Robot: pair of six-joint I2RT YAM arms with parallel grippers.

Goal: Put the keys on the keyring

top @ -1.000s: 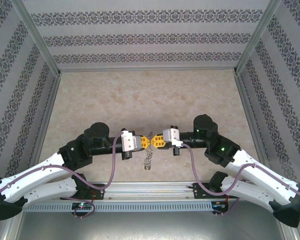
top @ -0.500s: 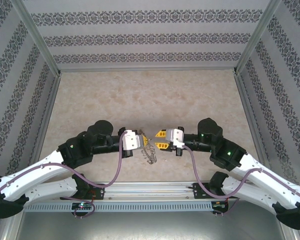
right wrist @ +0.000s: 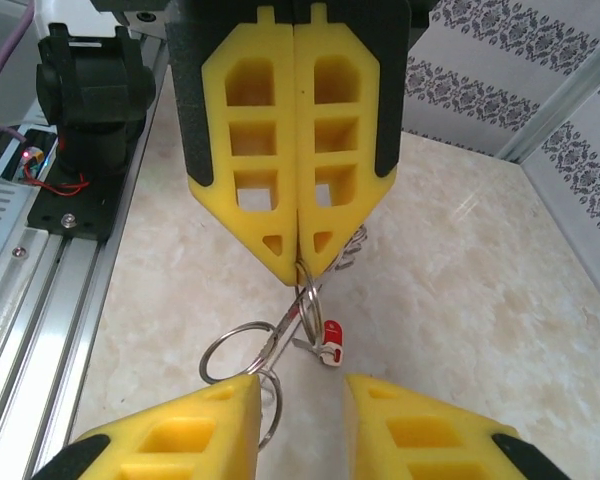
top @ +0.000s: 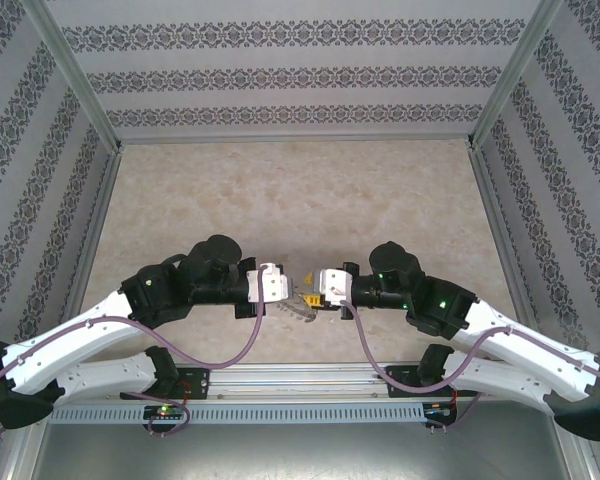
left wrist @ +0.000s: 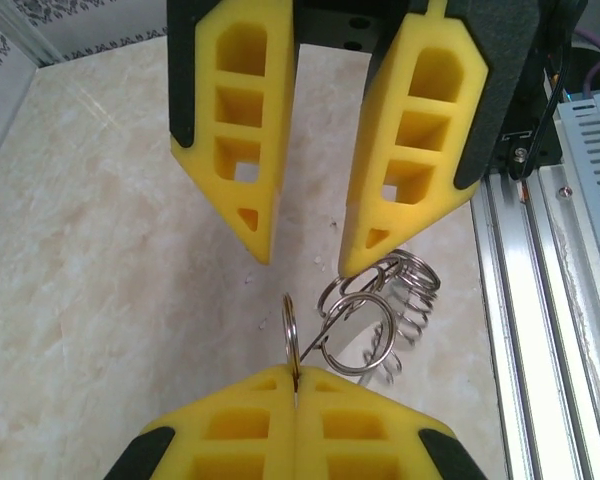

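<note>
When viewed from the top external camera, both arms reach inward over the near part of the table [top: 280,200]. The left gripper [top: 292,292] and right gripper [top: 318,292] face each other tip to tip. The keyring [top: 296,308] shows as a small tangle of silver loops directly at and just below the meeting point, just ahead of the aluminium rail [top: 300,378]. Finger state cannot be told at this scale.

Left wrist view:
- The right gripper [left wrist: 310,258] enters from the top edge. Its two yellow fingers are spread apart, with bare table visible between them, and they grip nothing.
- The left gripper [left wrist: 295,385] enters from the bottom edge, its fingers pressed flat together.
- The keyring [left wrist: 291,335] stands edge-on out of the seam between those closed fingers. A wider loop and a coiled bunch of loops hang off it to the right, toward the rail [left wrist: 540,300].
- The tip of the right gripper's right-hand finger is near the coiled bunch; contact cannot be confirmed.

Right wrist view:
- The left gripper [right wrist: 298,265] is clamped, fingers meeting along one seam, with the keyring [right wrist: 308,295] pinched at the tips and hanging below them.
- The key [right wrist: 330,338], identified by its red head, lies just beside the pinched loop on its right. Whether it is threaded on cannot be told.
- Further loops spread down and to the left.
- The right gripper [right wrist: 302,390] rises from the bottom edge, fingers parted, with the lower loops close to its left-hand finger.
</note>
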